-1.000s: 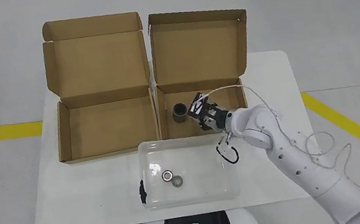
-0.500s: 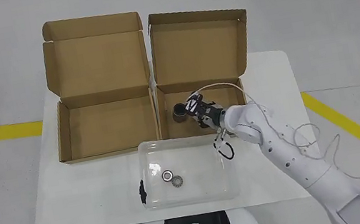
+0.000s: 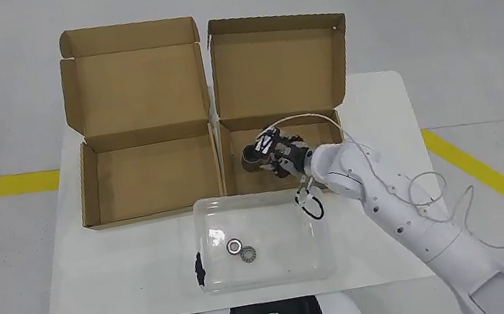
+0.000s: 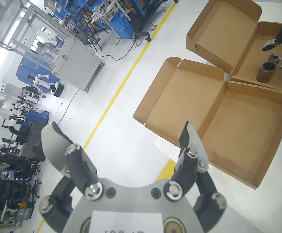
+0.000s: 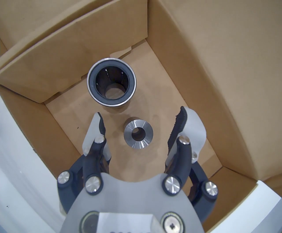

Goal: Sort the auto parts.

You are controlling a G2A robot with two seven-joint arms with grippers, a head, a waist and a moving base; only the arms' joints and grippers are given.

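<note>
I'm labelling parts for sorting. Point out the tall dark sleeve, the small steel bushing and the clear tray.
tall dark sleeve [image 5: 92, 82], right wrist view, on its dark top rim.
small steel bushing [image 5: 148, 134], right wrist view, on its flat top face.
clear tray [image 3: 285, 258], top view, on its bare floor.

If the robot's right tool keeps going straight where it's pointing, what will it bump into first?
Most likely the small steel bushing. It stands on the floor of the cardboard box, between the fingers of the open right tool. How far below it lies is hard to judge.

L gripper [image 4: 120, 130] fingers [image 4: 192, 143] wide apart, hangs beside cardboard box [image 4: 231, 123].
</note>
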